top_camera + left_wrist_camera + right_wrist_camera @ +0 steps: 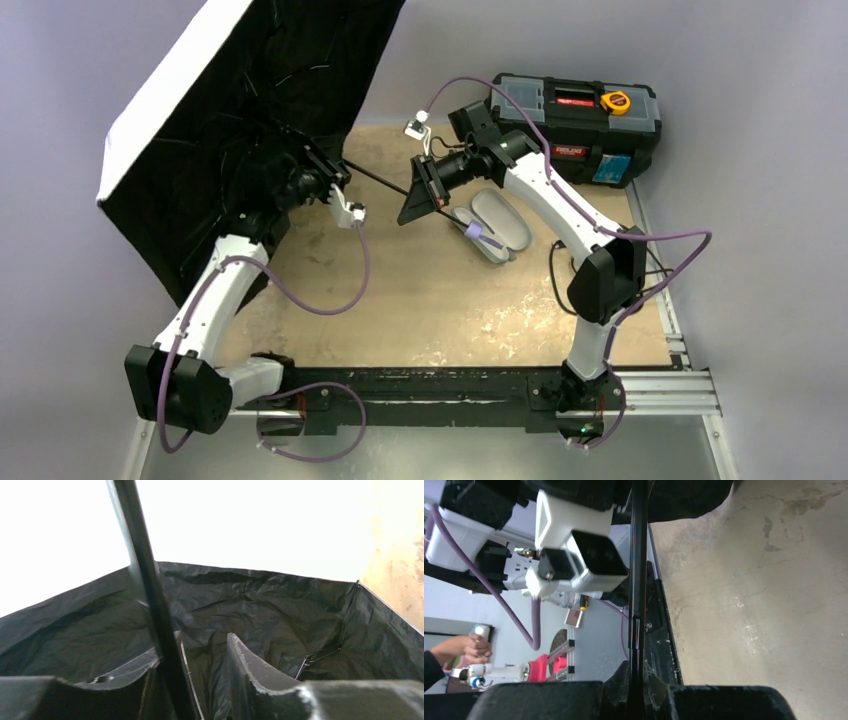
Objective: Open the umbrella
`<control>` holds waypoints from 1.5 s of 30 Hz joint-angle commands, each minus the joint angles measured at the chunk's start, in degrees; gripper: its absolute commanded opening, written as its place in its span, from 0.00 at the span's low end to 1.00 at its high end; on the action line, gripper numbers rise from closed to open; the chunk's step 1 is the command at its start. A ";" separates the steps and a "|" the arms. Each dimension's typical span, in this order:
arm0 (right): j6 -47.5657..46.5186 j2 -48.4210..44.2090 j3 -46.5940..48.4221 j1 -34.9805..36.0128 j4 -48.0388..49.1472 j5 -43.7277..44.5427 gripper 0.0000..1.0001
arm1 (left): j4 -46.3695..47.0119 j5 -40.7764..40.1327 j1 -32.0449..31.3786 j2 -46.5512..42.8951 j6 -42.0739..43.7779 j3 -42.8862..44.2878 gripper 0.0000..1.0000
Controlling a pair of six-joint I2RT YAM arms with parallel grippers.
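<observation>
Shut tight on umbrella shaft with right pincer; half open around it with left pincer; stretched sideways between both.

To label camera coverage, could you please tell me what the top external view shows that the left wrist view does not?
Only top external: the toolbox, the pale sleeve, and the right fingers closed on the shaft. Only left wrist: how the left fingers stand apart around that shaft. Both: the shaft and the black underside of the umbrella.
</observation>
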 commanded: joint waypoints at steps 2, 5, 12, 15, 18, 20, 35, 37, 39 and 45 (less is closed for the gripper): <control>4.97 -2.51 0.98 -0.17 9.74 -5.19 0.00 | 1.61 -9.78 -3.84 -2.97 -7.32 -1.53 0.32; 5.44 -3.91 -0.36 -0.21 11.53 -5.44 0.00 | 2.60 -14.16 -3.88 -2.79 -9.66 -2.17 0.28; 7.85 -6.32 -3.37 -1.60 14.39 -5.24 0.00 | 7.87 -29.80 -2.53 2.63 -15.84 -0.38 0.20; 8.34 -7.10 -4.17 -2.16 15.10 -5.16 0.00 | 9.29 -34.80 -2.13 2.85 -21.31 -0.90 0.23; 8.63 -8.08 -5.09 -2.20 16.20 -5.28 0.00 | 9.58 -37.02 -1.65 2.95 -26.78 -1.42 0.21; 7.95 -8.32 -5.08 -2.48 15.28 -5.56 0.00 | 13.44 -38.18 0.08 4.25 -28.40 -1.57 0.13; -42.06 -8.22 -8.02 -4.27 -31.74 17.25 0.00 | 17.51 -24.97 23.10 23.91 -12.66 26.46 0.00; -42.51 -9.44 -9.88 -4.30 -31.73 17.76 0.00 | 16.63 -24.34 24.26 26.95 -11.14 31.72 0.00; -42.61 -10.80 -12.34 -4.30 -31.68 18.28 0.00 | 16.47 -24.09 25.53 30.04 -9.09 36.79 0.00; -43.20 -13.87 -16.21 -5.73 -30.56 19.60 0.00 | 14.34 -22.55 29.48 36.95 -5.75 49.00 0.00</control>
